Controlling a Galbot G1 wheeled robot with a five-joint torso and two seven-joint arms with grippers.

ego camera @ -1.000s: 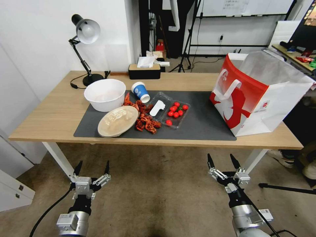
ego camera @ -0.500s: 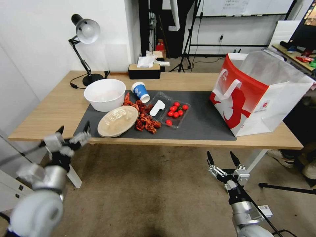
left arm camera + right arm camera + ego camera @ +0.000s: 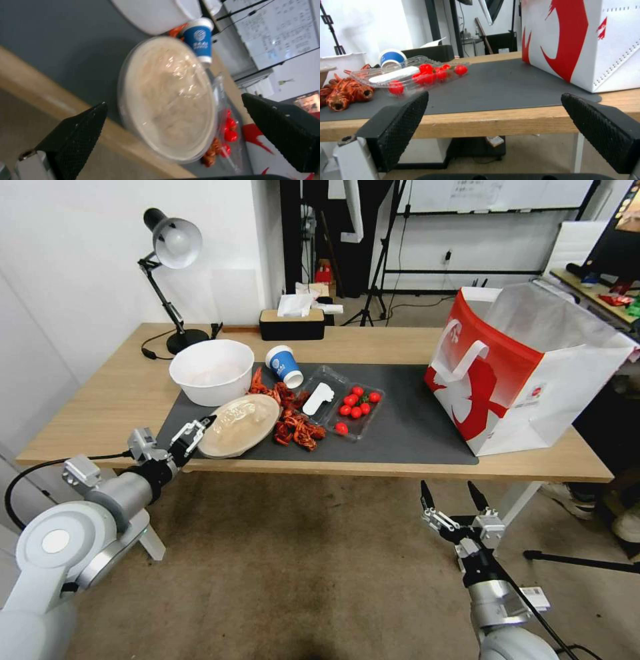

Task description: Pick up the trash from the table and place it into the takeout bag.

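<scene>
I have the left gripper (image 3: 193,432) at the near edge of the tabletop (image 3: 100,413), its jaws spread wide and aimed at the beige oval lid (image 3: 239,424), which lies on the dark grey mat (image 3: 400,427) with its near rim almost over the mat's edge. I judge this overhang is why I come from the side: the jaws can take the rim without scraping the mat. In the left wrist view the lid (image 3: 166,100) sits between the two black fingers (image 3: 73,132), not yet touched. The right gripper (image 3: 455,513) waits below the tabletop's front edge, jaws open and empty. Behind the lid the blue-and-white paper cup (image 3: 285,366) lies on its side next to the big white bowl (image 3: 212,371), with red crayfish shells (image 3: 293,423) and a clear tray of cherry tomatoes (image 3: 357,407) beside. The takeout bag (image 3: 520,373) stands open at the right end of the mat, well apart from the lid, so the carry will be long. The cup has a white logo with small text, but I cannot read it; the bag shows a red print only.
</scene>
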